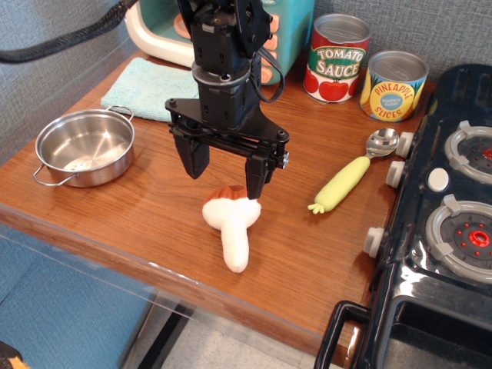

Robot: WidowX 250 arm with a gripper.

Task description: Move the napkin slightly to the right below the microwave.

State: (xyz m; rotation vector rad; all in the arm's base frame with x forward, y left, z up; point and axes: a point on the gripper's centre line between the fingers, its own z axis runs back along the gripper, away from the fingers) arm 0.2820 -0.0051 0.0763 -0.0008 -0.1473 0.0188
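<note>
Soft white plush mushroom (231, 227) nearest, on woodgrain tabletop (154, 223). Black fingers (194, 157) spread wide above it, empty. Shiny round steel pan (84, 146) left. Beyond, folded aqua terry napkin (146, 88) lies flat just before the teal-and-cream microwave (284, 31).

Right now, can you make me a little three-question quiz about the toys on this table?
1. True or false: the gripper has its fingers shut on the napkin.
2. What lies nearest the fingers: A) the mushroom, B) the steel pan, C) the pineapple can?
3. Fill in: the napkin lies in front of the ____.

Key: 1 false, the fingers are open and apart from it. 2 A. 3 microwave.
</note>
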